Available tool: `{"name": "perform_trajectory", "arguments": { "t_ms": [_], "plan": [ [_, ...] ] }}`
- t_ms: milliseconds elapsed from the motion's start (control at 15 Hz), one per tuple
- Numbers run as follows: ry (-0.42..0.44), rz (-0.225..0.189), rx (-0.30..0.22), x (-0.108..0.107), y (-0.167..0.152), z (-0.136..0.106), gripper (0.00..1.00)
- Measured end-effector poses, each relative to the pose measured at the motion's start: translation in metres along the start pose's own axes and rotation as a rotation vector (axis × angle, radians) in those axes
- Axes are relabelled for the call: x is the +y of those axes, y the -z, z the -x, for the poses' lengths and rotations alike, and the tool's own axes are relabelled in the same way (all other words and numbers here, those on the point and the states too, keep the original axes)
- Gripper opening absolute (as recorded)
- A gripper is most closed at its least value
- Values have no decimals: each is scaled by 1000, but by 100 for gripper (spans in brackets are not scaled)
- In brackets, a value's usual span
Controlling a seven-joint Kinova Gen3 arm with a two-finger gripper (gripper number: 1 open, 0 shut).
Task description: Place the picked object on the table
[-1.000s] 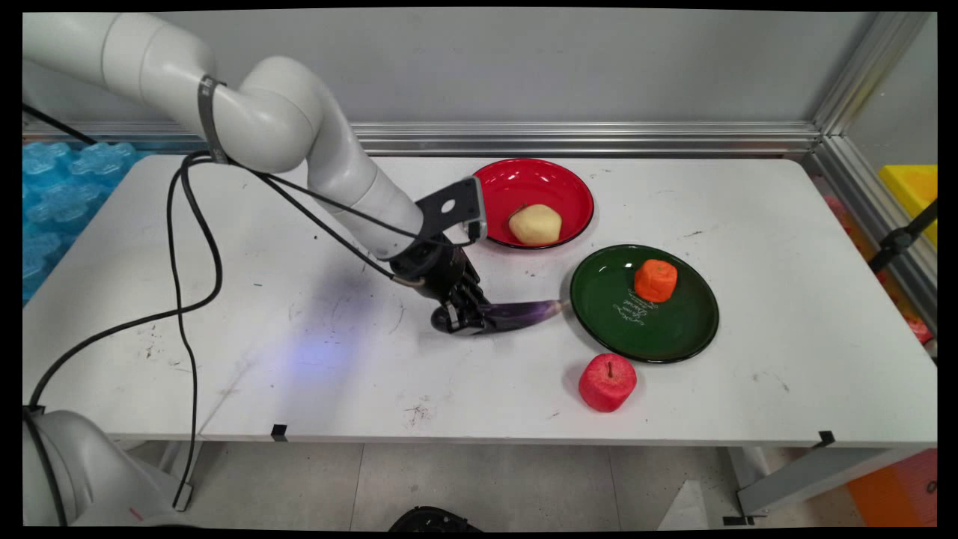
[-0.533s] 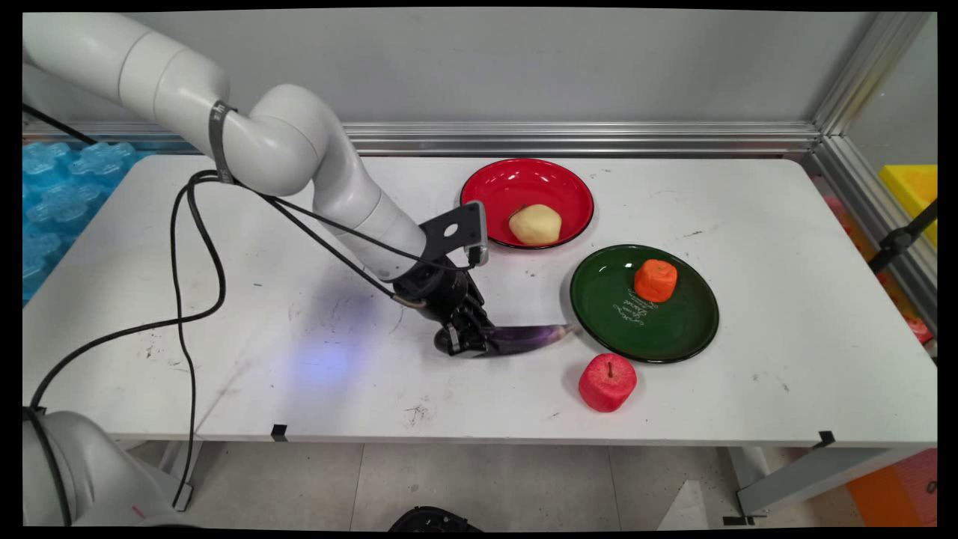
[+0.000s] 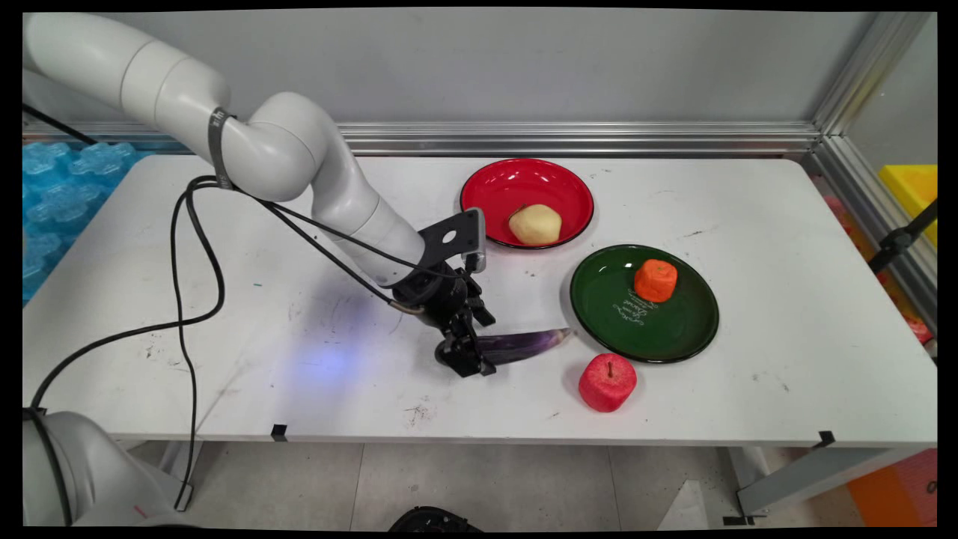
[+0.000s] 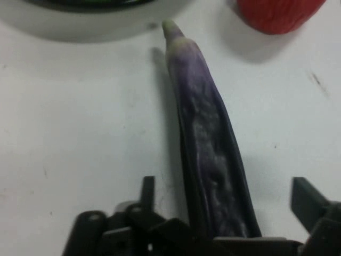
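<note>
A long purple eggplant lies on the white table, its pale tip pointing at the green plate. My gripper is low over the eggplant's thick left end and stands open. In the hand view the eggplant runs up between the two spread fingers, with a gap on each side. A red apple sits just right of the eggplant's tip, nearer the front edge; in the hand view the apple is at the top right.
The green plate carries an orange fruit. A red plate behind it holds a pale yellow potato-like piece. Black cables hang from the arm over the table's left half. An aluminium rail lines the back.
The gripper carried the eggplant toward the table's near side and slightly right, then opened; the eggplant now lies loose between the fingers.
</note>
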Motion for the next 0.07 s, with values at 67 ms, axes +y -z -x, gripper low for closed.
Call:
{"name": "perform_trajectory", "arguments": {
  "t_ms": [67],
  "plan": [
    [-4, 1, 3, 0, 2, 0, 100]
  ]
}}
